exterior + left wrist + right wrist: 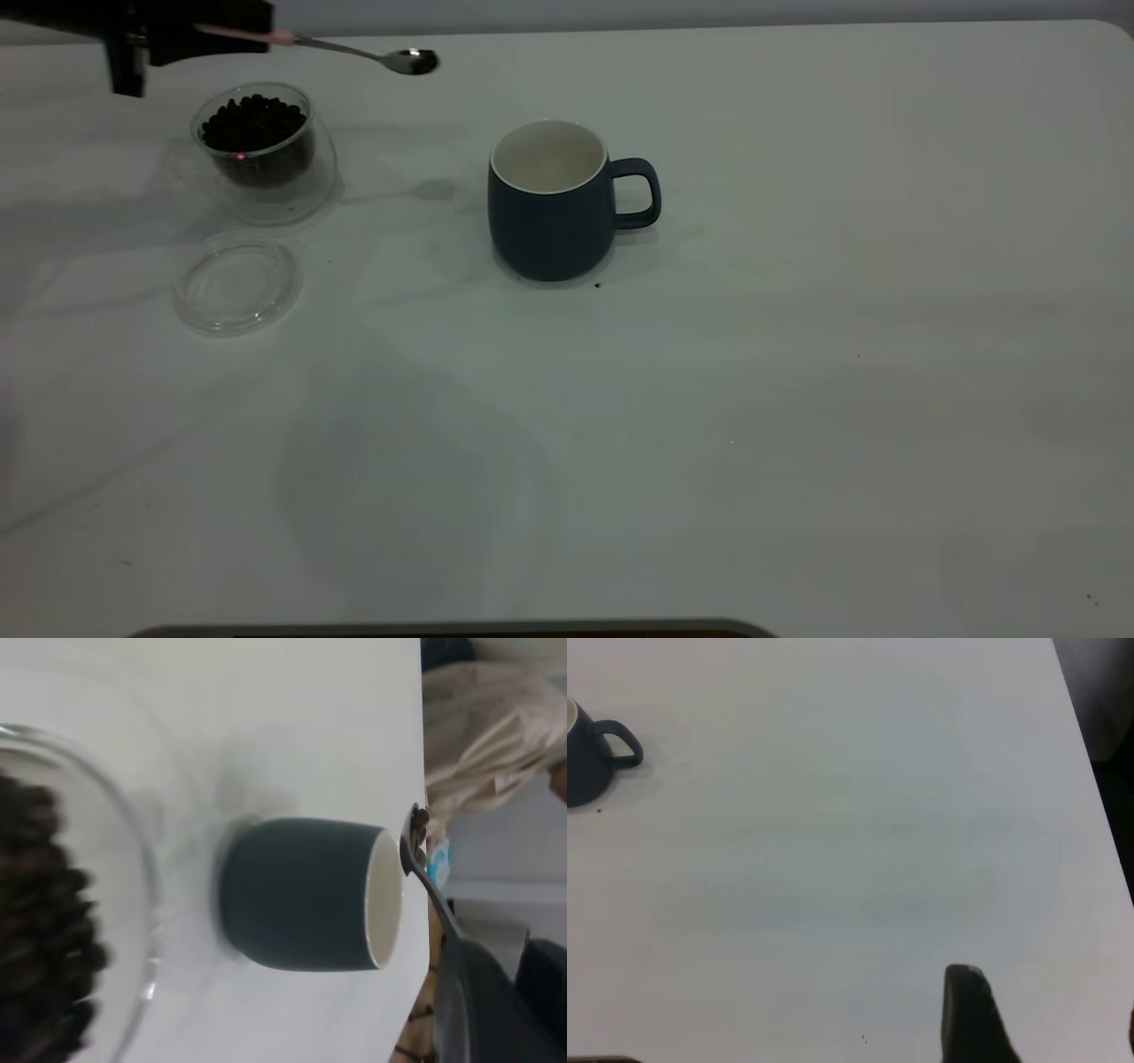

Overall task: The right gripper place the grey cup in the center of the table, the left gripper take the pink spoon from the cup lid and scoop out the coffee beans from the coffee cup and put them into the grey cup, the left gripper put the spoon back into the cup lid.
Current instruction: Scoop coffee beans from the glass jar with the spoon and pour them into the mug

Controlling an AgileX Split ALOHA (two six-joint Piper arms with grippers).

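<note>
white table (pixel 797 399), broad. grey cup (pixel 551 206) stands upright near its middle, empty, handle to the right. coffee cup (pixel 262 152) far left, heaped with coffee beans (pixel 254 124); cup lid (pixel 236 283) just nearer, bare. left gripper (pixel 190 37) at the far-left edge pinches the pink spoon (pixel 354 49), bowl held aloft between the two cups. scoop-transfer step, seemingly; next: carry bowl over the grey rim and tip. right gripper (pixel 970 1014) parked right; fingers, cannot tell.

Pale grey wall (pixel 620 11) behind; crumpled beige sheeting (pixel 487 726) off to side.
</note>
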